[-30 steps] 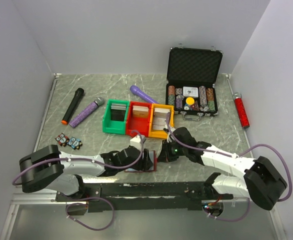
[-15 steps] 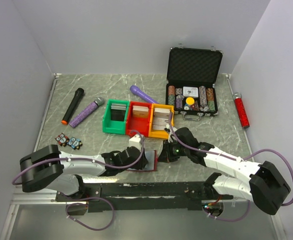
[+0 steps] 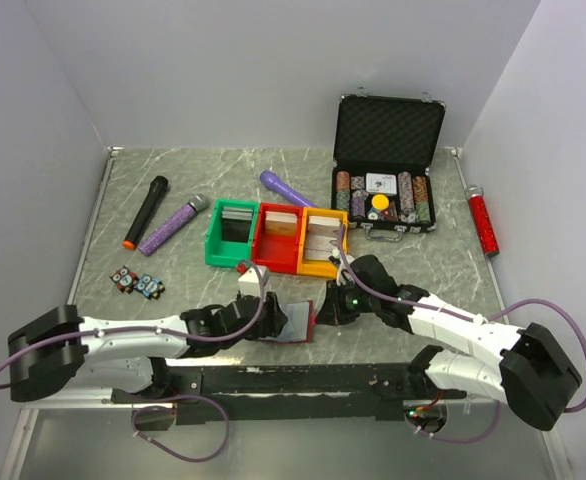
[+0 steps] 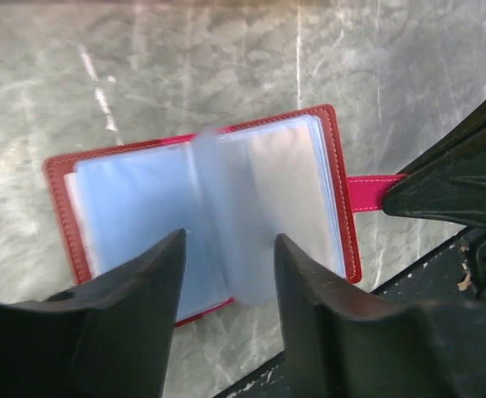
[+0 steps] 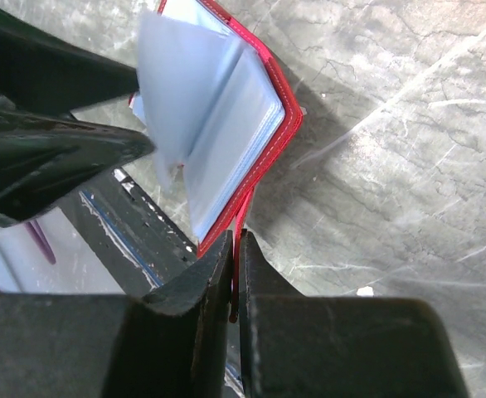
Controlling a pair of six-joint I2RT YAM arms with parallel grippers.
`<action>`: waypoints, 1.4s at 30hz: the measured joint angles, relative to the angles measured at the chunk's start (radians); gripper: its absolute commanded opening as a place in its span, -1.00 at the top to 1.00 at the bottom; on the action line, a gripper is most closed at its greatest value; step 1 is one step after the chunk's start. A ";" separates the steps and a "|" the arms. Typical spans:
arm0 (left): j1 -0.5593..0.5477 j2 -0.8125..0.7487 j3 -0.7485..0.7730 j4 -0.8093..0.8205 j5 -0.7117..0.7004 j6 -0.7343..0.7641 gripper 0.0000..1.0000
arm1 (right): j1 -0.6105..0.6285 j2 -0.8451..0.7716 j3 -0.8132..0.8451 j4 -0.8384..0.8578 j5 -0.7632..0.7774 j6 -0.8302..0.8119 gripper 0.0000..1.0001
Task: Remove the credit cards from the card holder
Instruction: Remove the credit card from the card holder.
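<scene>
The card holder (image 3: 299, 320) lies open on the table near the front edge, red with pale blue sleeves (image 4: 135, 207). One sleeve page (image 4: 235, 215) stands up, blurred, in the gap between my left gripper's (image 4: 230, 236) fingers, which are open just above the near edge of the card holder (image 4: 201, 199). My right gripper (image 5: 235, 240) is shut on the holder's red snap tab (image 4: 371, 191), to the right of the holder (image 5: 226, 124). In the top view the left gripper (image 3: 271, 320) and right gripper (image 3: 325, 312) flank the holder. I cannot make out credit cards in the sleeves.
Green (image 3: 228, 240), red (image 3: 278, 240) and yellow (image 3: 323, 248) bins holding flat cards stand just behind the holder. An open black case of poker chips (image 3: 388, 170) is at back right, a red tube (image 3: 484, 222) far right, microphones (image 3: 145, 212) and small items (image 3: 138, 283) on the left.
My left arm has drawn back to the left, away from the holder's middle, and its jaws narrowed then widened again. A sleeve page has flipped up. The right gripper has kept its hold.
</scene>
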 measured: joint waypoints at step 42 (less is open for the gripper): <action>-0.015 0.101 0.013 0.145 0.168 0.090 -0.21 | 0.019 -0.033 0.049 -0.082 0.013 -0.011 1.00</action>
